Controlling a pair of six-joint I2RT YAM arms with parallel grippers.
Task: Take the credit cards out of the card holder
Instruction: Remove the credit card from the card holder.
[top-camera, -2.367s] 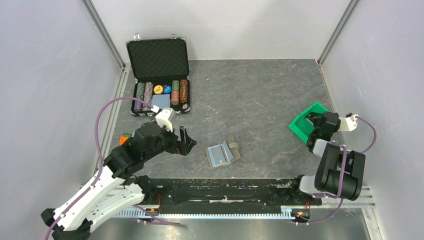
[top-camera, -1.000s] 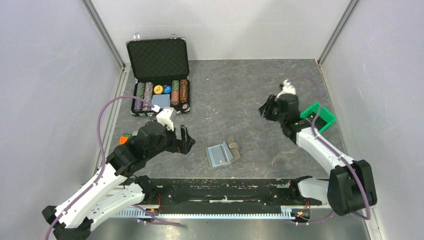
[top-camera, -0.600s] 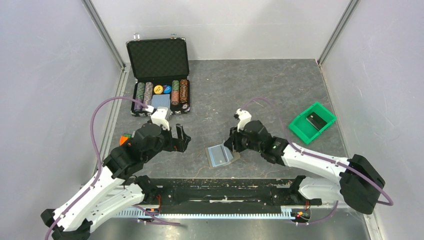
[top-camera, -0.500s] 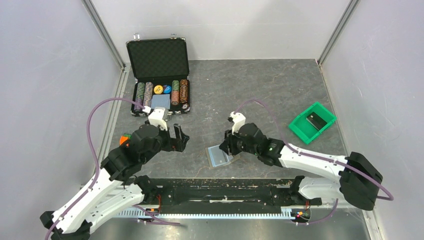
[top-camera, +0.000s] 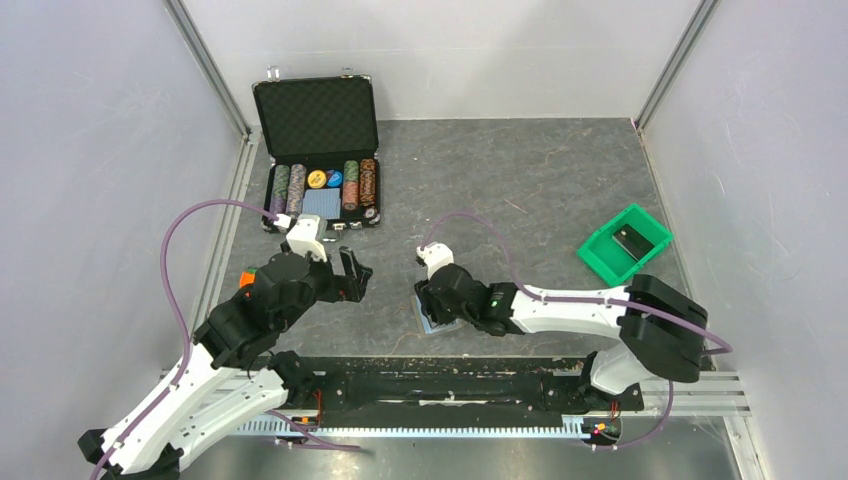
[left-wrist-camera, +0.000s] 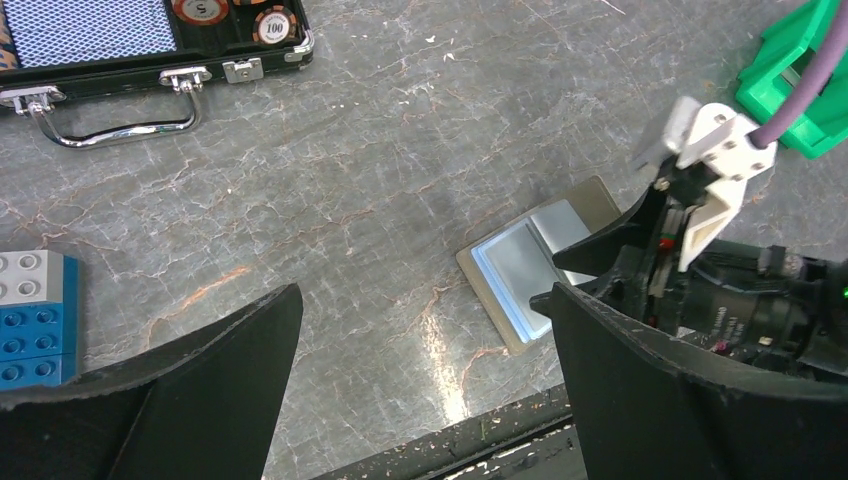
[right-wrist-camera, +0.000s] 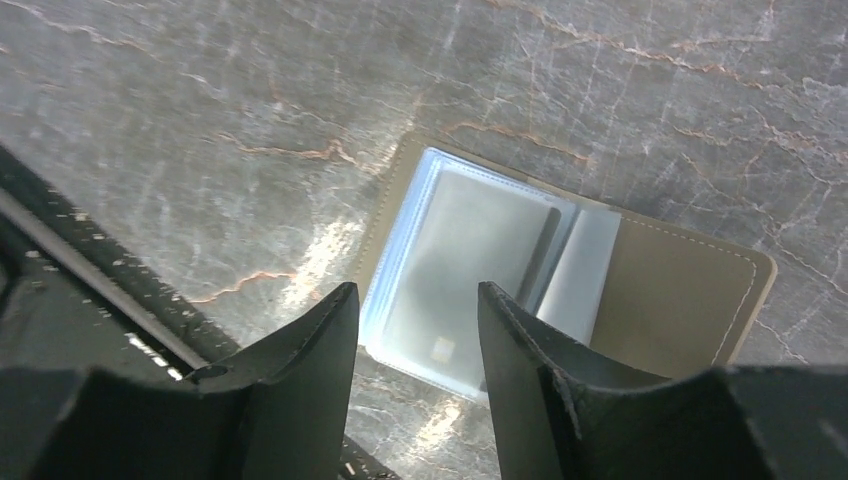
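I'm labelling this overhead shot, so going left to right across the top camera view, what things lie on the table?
Small orange-and-green block → open black chip case holding rows of poker chips → tan-brown bifold card holder → green plastic bin.

Count on the tabletop:
- One card holder (right-wrist-camera: 660, 290), lying open.
- Credit cards: one (right-wrist-camera: 460, 270) shows through a clear sleeve. Any others cannot be counted.
- One black chip case (top-camera: 318, 120) at far left, holding four rows of chips (top-camera: 279, 185) and two loose chips (top-camera: 316, 179).
- One green bin (top-camera: 600, 255) at right, with one dark item (top-camera: 630, 241) in it.
- Two arms with two hands: left hand (top-camera: 355, 272) and right hand (right-wrist-camera: 413, 300).
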